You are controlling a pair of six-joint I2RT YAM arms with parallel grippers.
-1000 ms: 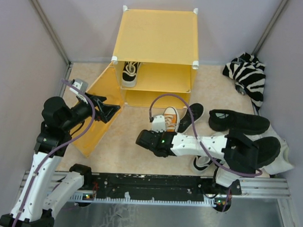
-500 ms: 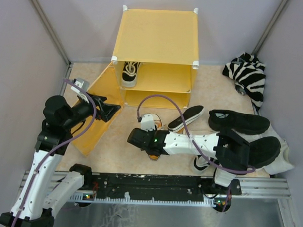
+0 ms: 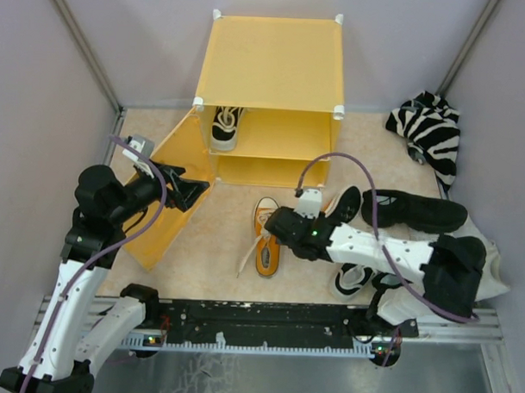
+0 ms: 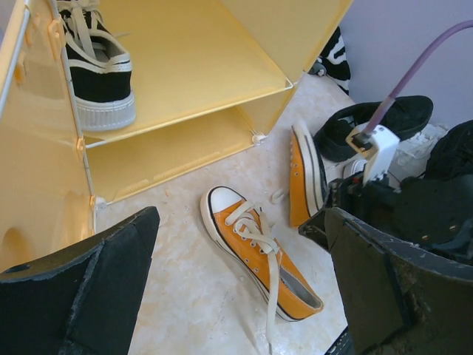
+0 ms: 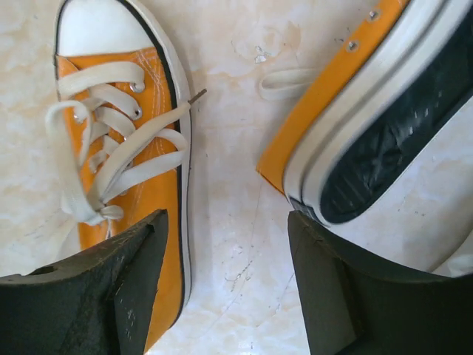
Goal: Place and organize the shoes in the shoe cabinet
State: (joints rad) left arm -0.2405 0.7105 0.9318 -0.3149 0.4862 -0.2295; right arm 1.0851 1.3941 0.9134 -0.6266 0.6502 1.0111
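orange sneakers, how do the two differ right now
The left orange sneaker stands upright on its sole, laces up; the right orange sneaker lies tipped on its side, sole showing. The left one shows almost whole from above; the right arm covers part of the other. Both lie outside the cabinet.

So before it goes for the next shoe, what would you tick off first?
1. Shoe cabinet door swung open: ok.
2. Right gripper open and empty, over the floor between the two orange shoes: ok.
3. Left gripper open, holding nothing: ok.
4. Upright orange shoe on its sole, toe toward the cabinet: ok.
5. Second orange shoe tipped on its side: not ok.
6. Free shelf room beside the black-and-white shoe: ok.
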